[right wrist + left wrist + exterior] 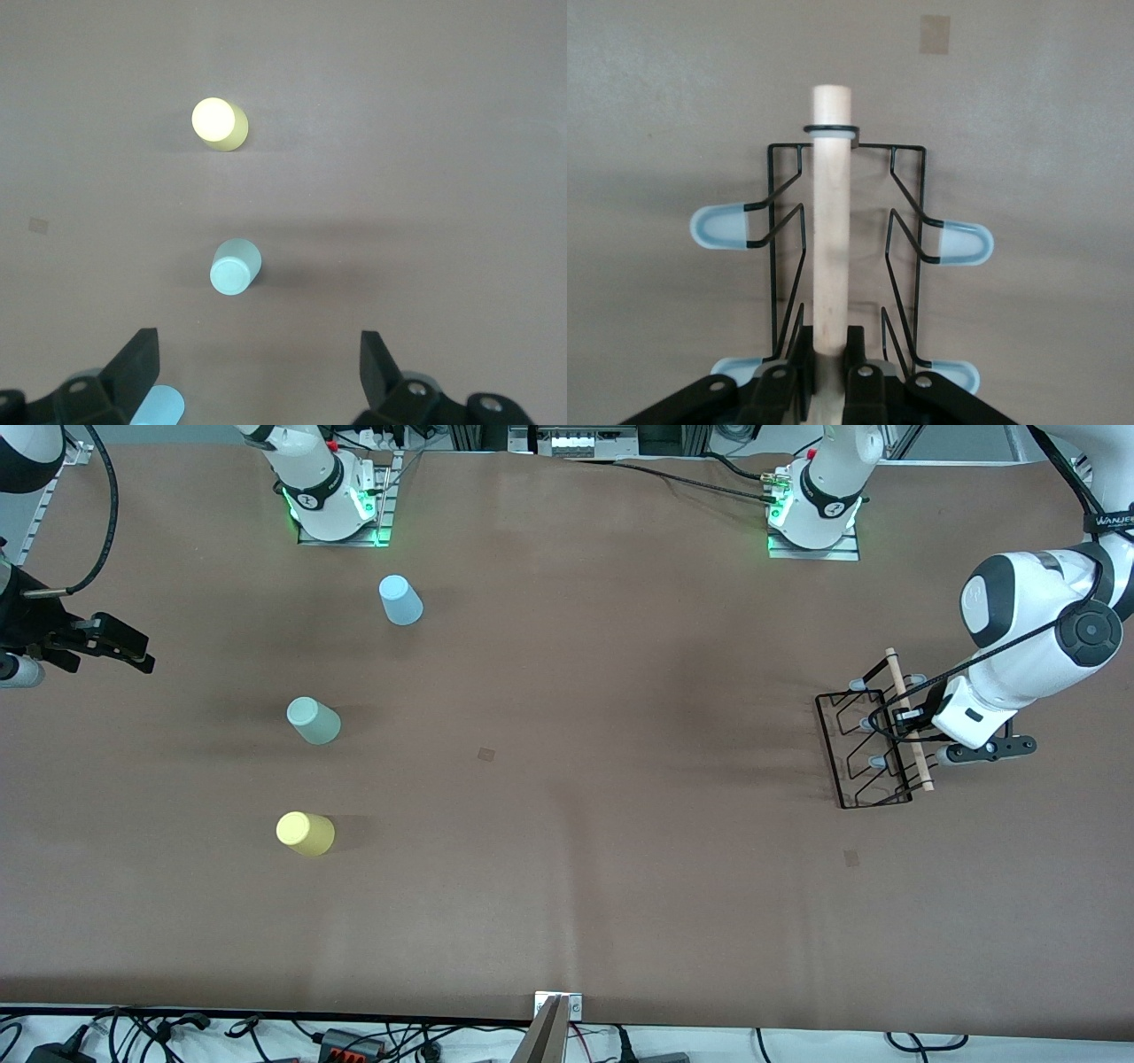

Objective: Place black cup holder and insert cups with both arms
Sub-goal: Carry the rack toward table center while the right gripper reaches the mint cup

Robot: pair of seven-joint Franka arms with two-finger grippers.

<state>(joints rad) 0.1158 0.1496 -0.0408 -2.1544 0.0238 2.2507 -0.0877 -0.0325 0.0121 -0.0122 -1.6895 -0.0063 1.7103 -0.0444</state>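
- At the left arm's end of the tabletop (620, 868), about 3 o'clock in the front view, stands the black cup holder (864, 766); no cup hangs on its prongs.
- Left gripper (830, 359): fingers (858, 354) closed on the holder's wooden handle (831, 221).
- Right gripper (257, 359): fingers (133, 363) spread wide, empty, in the air at 9 o'clock, waiting.
- Brown tabletop; cables along its edges.
- Three cups stand upside down toward the right arm's end: light blue cup (400, 600), pale green cup (313, 720), yellow cup (305, 833) nearest the front camera.
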